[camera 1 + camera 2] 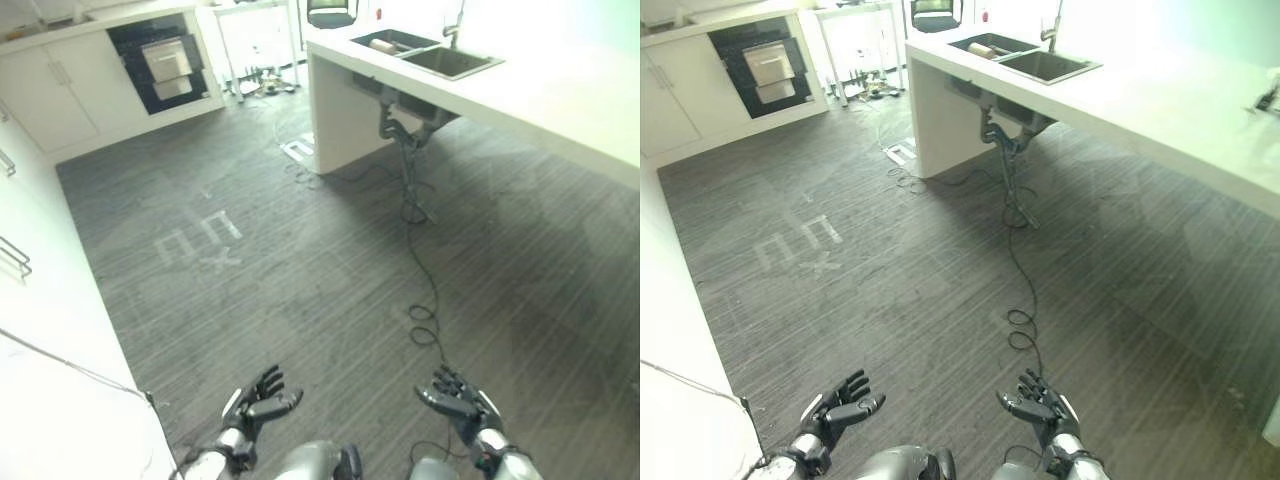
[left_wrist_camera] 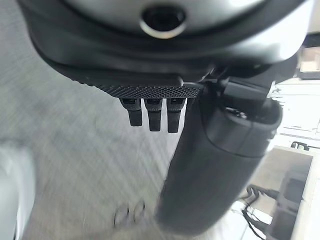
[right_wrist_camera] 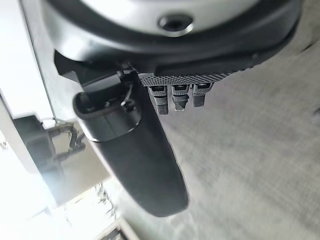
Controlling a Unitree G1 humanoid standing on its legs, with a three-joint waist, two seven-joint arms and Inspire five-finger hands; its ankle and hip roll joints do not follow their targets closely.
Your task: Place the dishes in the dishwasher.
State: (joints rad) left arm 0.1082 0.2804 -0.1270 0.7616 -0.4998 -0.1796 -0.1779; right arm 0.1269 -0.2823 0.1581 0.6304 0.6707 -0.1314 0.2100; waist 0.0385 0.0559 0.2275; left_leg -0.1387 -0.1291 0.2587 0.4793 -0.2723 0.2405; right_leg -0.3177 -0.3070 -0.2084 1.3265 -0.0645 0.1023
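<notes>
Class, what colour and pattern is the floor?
Dark grey with fine stripes, the floor shows best in the left eye view.

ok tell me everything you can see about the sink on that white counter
The sink is a double-basin unit, grey and metallic-looking, set flush into the far end of the white counter, on the robot's right. A pale object lies in the farther basin; what it is cannot be told. A tap rises at the sink's far edge. Grey drain pipes hang exposed beneath it, running down towards the floor.
</notes>
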